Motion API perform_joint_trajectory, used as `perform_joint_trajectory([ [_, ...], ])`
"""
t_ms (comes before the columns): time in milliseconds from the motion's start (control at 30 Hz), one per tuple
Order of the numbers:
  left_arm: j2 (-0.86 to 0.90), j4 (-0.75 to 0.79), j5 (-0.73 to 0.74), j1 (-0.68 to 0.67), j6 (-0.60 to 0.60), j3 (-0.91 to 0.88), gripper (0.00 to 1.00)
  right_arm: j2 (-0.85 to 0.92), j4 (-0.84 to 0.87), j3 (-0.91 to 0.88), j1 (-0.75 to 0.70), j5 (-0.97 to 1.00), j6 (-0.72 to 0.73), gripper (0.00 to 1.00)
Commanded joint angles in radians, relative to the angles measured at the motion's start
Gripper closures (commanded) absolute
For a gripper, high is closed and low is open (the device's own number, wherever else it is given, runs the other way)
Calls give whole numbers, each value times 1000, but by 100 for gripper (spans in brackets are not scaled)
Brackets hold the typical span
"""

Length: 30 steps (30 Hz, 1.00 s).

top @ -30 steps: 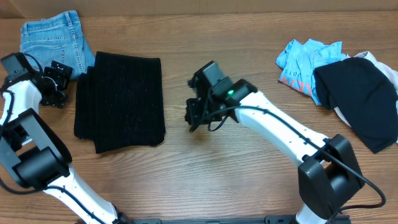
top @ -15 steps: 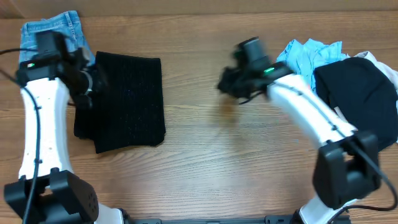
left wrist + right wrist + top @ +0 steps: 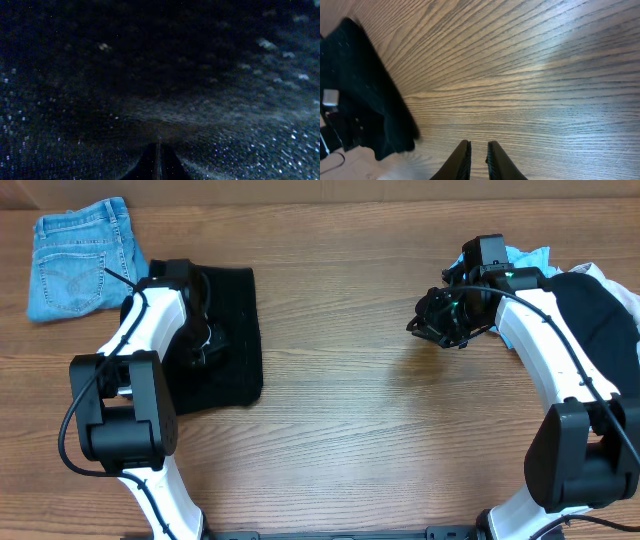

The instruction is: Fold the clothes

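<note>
Noting left gripper (image 3: 159, 150) pressed together over the black ribbed knit (image 3: 235, 310), a neat rectangle at the table's (image 3: 350, 420) left beside flat denim shorts (image 3: 75, 265); right gripper (image 3: 478, 149) slightly parted, empty, near crumpled tee (image 3: 525, 258) and smooth black garment (image 3: 600, 320), both seemingly unfolded.

Left hand (image 3: 158, 150) closed, right hand (image 3: 479, 146) slightly parted.

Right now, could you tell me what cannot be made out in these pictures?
- Whether the left fingers pinch the black ribbed-knit piece: left wrist view too dark, and the left arm covers them overhead.
- Sky-blue tee: overhead, mostly behind the right arm.
- Smooth black garment: overhead, partly behind the right arm.
</note>
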Motion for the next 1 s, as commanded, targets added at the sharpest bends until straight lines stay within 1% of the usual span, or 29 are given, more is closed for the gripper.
perform_joint_trajectory([
  [0,172,248,-156,17,-25,-15,96,-36,4,13,4,7,-11,84],
  [67,193,392,-220,17,-23,-14,96,-36,4,13,4,15,-11,84],
  [167,197,559,-231,16,-9,-12,96,-36,5,13,4,25,-10,84],
  [233,197,640,-234,17,-13,2,96,-36,3,13,4,25,-10,84],
  [300,197,684,-257,19,-33,20,96,-36,-1,13,4,24,-10,84],
  [467,197,751,-320,76,-211,70,96,-36,-55,13,4,25,-10,84],
  [633,198,807,-327,179,-359,70,96,-36,-76,13,4,25,-11,84],
  [700,198,821,-295,214,-360,74,96,-36,-74,13,4,25,-11,84],
  [767,194,802,-229,225,-274,108,95,-36,-70,13,4,25,-11,84],
  [800,182,727,-220,226,-246,160,94,-36,-66,13,4,25,-11,84],
  [833,161,646,-210,225,-234,207,90,-36,-66,13,4,25,-11,84],
  [867,127,546,-174,225,-204,268,77,-36,-66,13,4,25,-11,84],
  [900,105,501,-161,225,-196,296,66,-36,-66,13,4,25,-11,84],
  [967,18,373,-164,229,-189,348,19,-36,-66,13,4,25,-11,84],
])
